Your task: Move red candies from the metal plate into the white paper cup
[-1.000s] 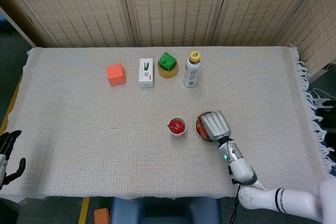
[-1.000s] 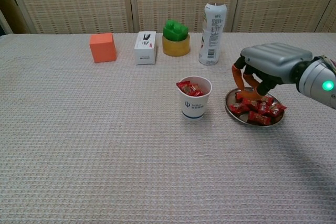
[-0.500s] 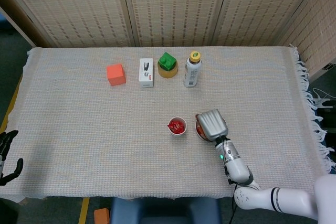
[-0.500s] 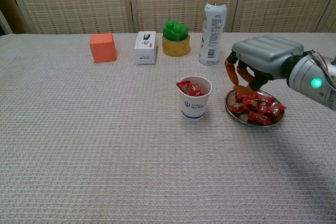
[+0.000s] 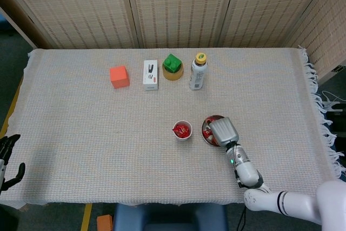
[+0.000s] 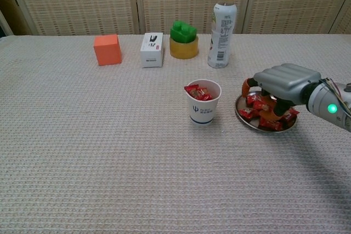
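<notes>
The metal plate (image 6: 239,114) with several red candies (image 6: 274,122) sits right of the white paper cup (image 6: 203,102), which holds red candies too. My right hand (image 6: 285,82) is lowered palm-down onto the plate, its fingertips (image 6: 249,86) among the candies; whether they pinch one is hidden. From the head view, the right hand (image 5: 224,131) covers most of the plate (image 5: 205,125), beside the cup (image 5: 182,130). My left hand (image 5: 8,158) hangs off the table's near left edge, fingers apart, holding nothing.
Along the back stand an orange cube (image 5: 119,77), a white box (image 5: 151,74), a green block on a yellow ring (image 5: 172,67) and a yellow-capped bottle (image 5: 198,72). The bottle (image 6: 222,28) rises just behind the cup and plate. A fringed cloth edge (image 5: 319,106) runs down the right.
My right hand had lifted slightly and shifted left above the plate, then dropped down onto the candies. The cup, plate and left hand stayed put.
</notes>
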Robot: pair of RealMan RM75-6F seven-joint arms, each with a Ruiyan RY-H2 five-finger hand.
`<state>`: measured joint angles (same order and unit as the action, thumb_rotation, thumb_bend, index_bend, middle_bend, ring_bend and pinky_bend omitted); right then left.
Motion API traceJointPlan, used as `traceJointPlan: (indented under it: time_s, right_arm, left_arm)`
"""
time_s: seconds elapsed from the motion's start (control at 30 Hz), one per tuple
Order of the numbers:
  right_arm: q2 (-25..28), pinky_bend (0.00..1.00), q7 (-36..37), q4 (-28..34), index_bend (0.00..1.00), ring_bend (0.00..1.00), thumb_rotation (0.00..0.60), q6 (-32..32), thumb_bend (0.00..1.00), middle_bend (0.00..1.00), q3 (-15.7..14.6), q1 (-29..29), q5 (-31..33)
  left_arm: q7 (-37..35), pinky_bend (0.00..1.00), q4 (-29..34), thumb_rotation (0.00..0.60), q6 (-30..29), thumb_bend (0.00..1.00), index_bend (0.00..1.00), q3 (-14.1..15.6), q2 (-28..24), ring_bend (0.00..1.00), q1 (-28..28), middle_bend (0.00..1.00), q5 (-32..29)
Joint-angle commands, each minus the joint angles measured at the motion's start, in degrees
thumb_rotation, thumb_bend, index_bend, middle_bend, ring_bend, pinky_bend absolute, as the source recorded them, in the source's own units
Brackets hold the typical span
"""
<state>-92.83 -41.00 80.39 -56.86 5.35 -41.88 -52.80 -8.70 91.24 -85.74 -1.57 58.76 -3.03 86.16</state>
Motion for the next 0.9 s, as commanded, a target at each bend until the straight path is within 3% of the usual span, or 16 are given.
traceJointPlan:
  time_s: [0.03, 0.2, 0.6, 0.9]
  right_arm:
    - [-1.07, 1.0, -0.55, -1.15, 0.34, 0.84, 0.6, 0.35, 0.32, 0.8, -0.34, -0.21, 0.39]
    - [-2.55, 1.0, -0.33, -2.47, 0.37, 0.84, 0.6, 0.64, 0.32, 0.8, -0.18, -0.46, 0.39]
    - [-5.28, 1.0, -0.74, -5.79, 0.6, 0.87, 0.6, 0.03, 0.3, 0.81, -0.24, -0.22, 0.18]
    - [-1.74, 1.0, 2.72, 0.57, 0.63, 0.88, 0.6, -3.29, 0.3, 0.82, 1.77, 0.88, -3.17]
  left_arm:
    - [-0.28, 0.25, -0.1, 0.6, 0.0, 0.51, 0.0, 0.02, -0.08, 0.02, -0.03, 0.05, 0.16]
    - [-0.29, 0.25, -0.11, 0.6, -0.1, 0.51, 0.0, 0.09, -0.09, 0.02, 0.01, 0.05, 0.32]
    - [-0.68, 0.25, -0.18, 0.6, -0.33, 0.54, 0.0, 0.09, -0.15, 0.02, 0.12, 0.05, 0.41]
    - [-0.64, 0.25, -0.19, 0.6, -0.33, 0.54, 0.0, 0.12, -0.11, 0.02, 0.09, 0.05, 0.53]
